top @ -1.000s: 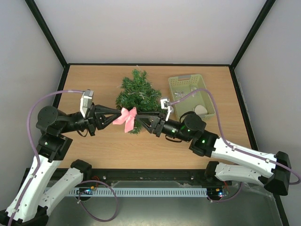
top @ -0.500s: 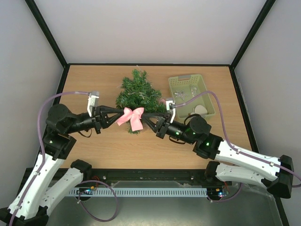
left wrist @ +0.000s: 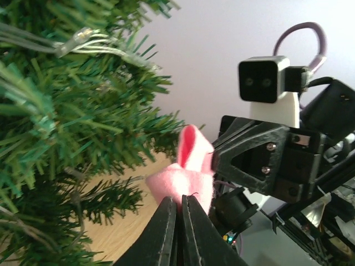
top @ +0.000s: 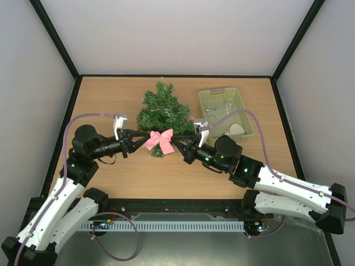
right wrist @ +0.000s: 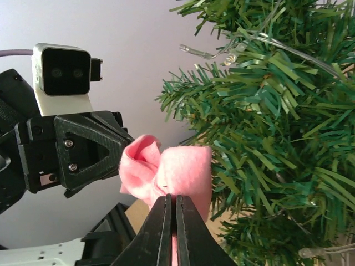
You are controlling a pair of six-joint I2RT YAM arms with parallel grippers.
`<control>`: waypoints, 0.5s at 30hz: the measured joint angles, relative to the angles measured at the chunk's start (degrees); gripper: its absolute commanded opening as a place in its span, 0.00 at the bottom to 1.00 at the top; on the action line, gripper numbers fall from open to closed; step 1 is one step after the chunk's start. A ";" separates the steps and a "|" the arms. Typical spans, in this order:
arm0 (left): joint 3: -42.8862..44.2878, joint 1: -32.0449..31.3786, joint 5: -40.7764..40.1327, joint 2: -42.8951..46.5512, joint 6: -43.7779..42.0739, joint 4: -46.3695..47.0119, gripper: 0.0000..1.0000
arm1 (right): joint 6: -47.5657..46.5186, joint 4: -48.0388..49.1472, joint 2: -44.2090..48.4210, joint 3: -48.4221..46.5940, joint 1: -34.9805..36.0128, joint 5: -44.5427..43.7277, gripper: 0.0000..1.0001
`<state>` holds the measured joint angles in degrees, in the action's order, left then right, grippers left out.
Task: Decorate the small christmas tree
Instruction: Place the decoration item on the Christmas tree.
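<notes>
Pale walls point(top: 166, 33) enclose a wooden table point(top: 111, 102) with black edging. By the tree point(top: 163, 108), the left gripper point(top: 146, 139) and right gripper point(top: 174, 140) each pinch tight on one pink bow point(top: 161, 140).

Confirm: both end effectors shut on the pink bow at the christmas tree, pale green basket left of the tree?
Wrong side: the pale green basket sits right of the small christmas tree, per the top external view. Rest holds: left end effector and right end effector both shut on the pink bow at the tree.
</notes>
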<state>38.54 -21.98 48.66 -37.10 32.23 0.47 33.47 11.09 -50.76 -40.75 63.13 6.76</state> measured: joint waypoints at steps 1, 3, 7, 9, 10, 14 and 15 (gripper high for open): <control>-0.44 0.00 -0.39 -0.02 -0.33 0.09 0.05 | -0.37 -0.37 -0.04 0.02 0.00 -0.44 0.02; -1.29 0.00 -1.25 -0.04 -0.96 0.31 0.05 | -1.09 -0.59 -0.35 0.02 0.00 -0.94 0.02; -2.60 0.00 -2.51 0.00 -2.23 0.68 0.04 | -2.08 -0.57 -1.70 0.13 0.00 -1.36 0.02; -3.13 0.00 -3.39 -0.07 -3.02 0.55 0.04 | -2.49 -0.59 -2.38 0.31 0.00 -1.51 0.02; -3.37 0.00 -3.89 -0.07 -3.52 0.52 0.04 | -2.69 -0.57 -2.71 0.46 0.00 -1.68 0.02; -4.35 0.00 -5.51 -0.07 -5.42 0.48 0.06 | -3.58 -0.61 -3.52 1.16 0.00 -3.76 0.02; -4.63 0.00 -5.95 -0.09 -5.97 0.50 0.07 | -3.72 -0.61 -3.54 1.22 0.00 -4.02 0.02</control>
<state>33.91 -21.98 42.72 -37.19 26.26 0.97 29.76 10.48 -54.30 -39.53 63.13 2.74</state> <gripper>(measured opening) 0.058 0.017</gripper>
